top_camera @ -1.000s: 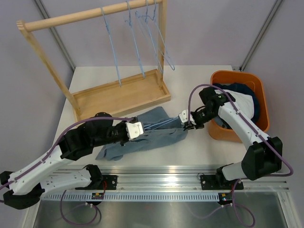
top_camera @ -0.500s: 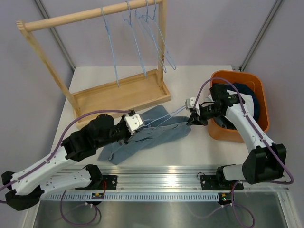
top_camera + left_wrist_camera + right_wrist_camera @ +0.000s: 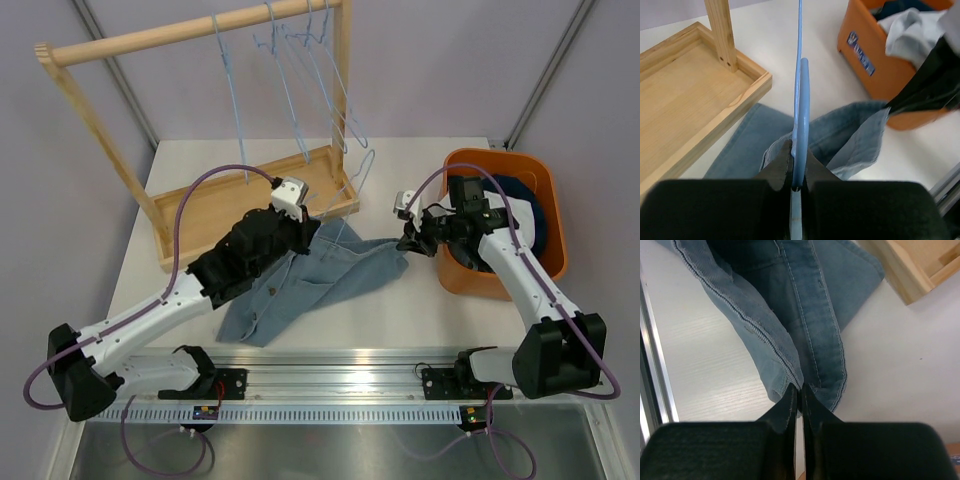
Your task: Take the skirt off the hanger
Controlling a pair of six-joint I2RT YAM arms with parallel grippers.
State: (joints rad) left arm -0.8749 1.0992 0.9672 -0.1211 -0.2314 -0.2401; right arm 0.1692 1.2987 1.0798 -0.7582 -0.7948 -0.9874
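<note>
A denim skirt (image 3: 320, 275) lies crumpled on the white table between the two arms. My left gripper (image 3: 300, 212) is raised over the skirt's far edge and is shut on a light blue hanger (image 3: 353, 186), which slants up toward the rack. In the left wrist view the hanger (image 3: 801, 90) stands edge-on between the shut jaws of the left gripper (image 3: 799, 150), with the skirt (image 3: 840, 135) below it. My right gripper (image 3: 408, 240) is shut on the skirt's right hem. The right wrist view shows this gripper (image 3: 800, 389) pinching the folded denim edge (image 3: 805, 315).
A wooden rack (image 3: 250, 195) with a tray base stands at the back left, several blue hangers (image 3: 300, 60) hanging on its rail. An orange bin (image 3: 545, 200) full of clothes sits at the right, just behind my right arm.
My left gripper has swung the hanger back toward the rack, drawing it out of the skirt. The right gripper kept hold of the hem and shifted slightly right; the skirt spread flatter.
</note>
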